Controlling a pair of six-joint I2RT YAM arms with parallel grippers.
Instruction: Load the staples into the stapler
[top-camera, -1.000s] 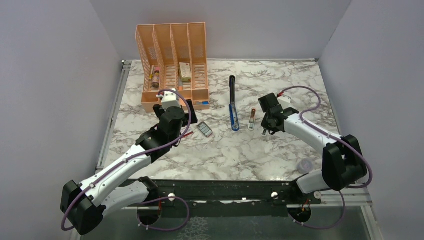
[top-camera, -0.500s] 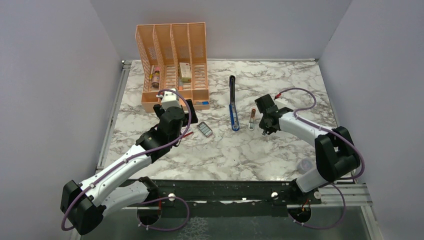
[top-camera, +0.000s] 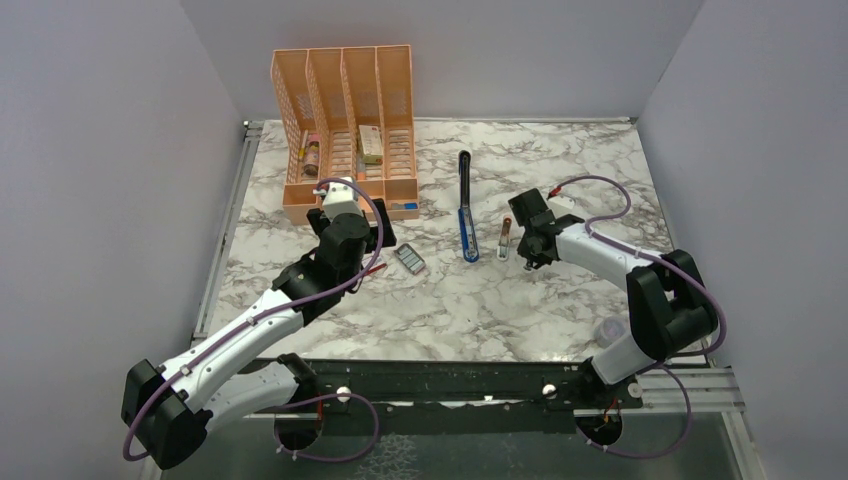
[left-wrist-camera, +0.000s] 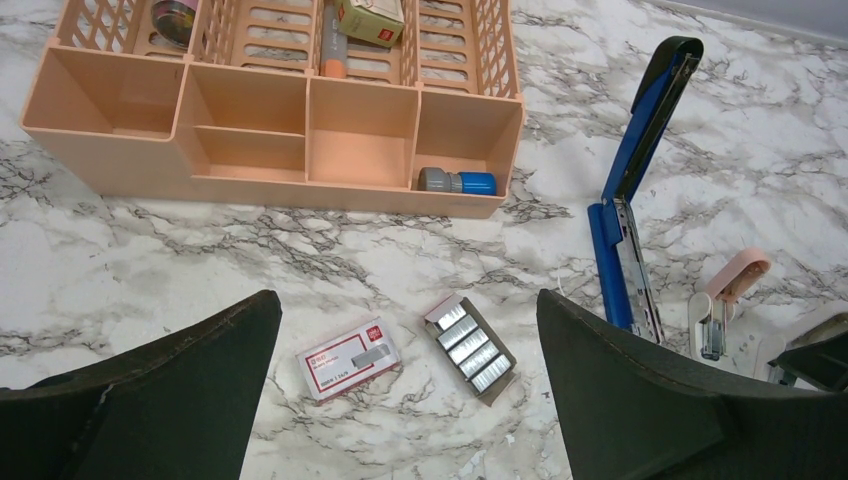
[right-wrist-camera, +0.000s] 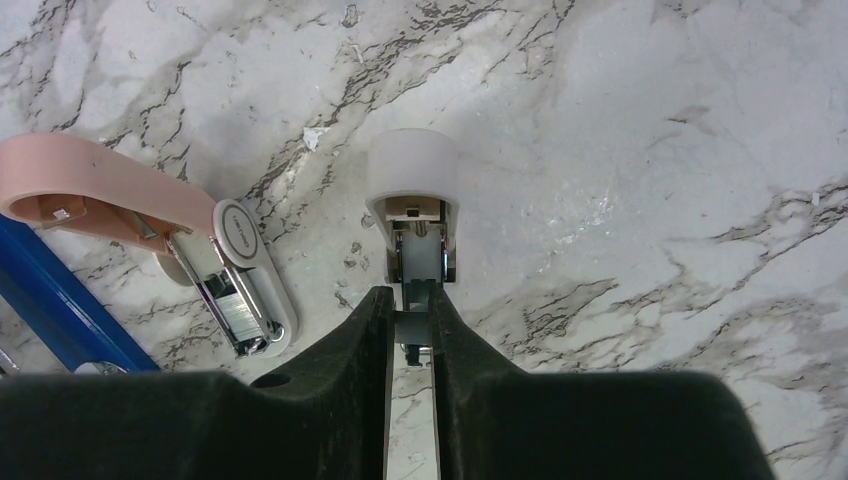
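The blue stapler (top-camera: 466, 212) lies opened out flat, black arm pointing away; it also shows in the left wrist view (left-wrist-camera: 628, 205). The staples (left-wrist-camera: 470, 347) sit as silvery strips in a small tray (top-camera: 409, 260), with the red-and-white box (left-wrist-camera: 348, 357) to its left. My left gripper (left-wrist-camera: 407, 300) is open and empty, hovering above the box and tray. My right gripper (right-wrist-camera: 410, 312) is shut on the metal end of a small white clip-like piece (right-wrist-camera: 412, 180) resting on the table, right of the blue stapler (right-wrist-camera: 60, 300).
A small pink and white stapler (right-wrist-camera: 160, 225) lies open just left of the right gripper (top-camera: 527, 262). An orange desk organizer (top-camera: 345, 130) holding small items stands at the back left. A translucent cup (top-camera: 608, 330) sits near the right arm's base.
My right gripper has moved slightly down and its elbow has swung in. The left arm, staples and blue stapler have not moved.
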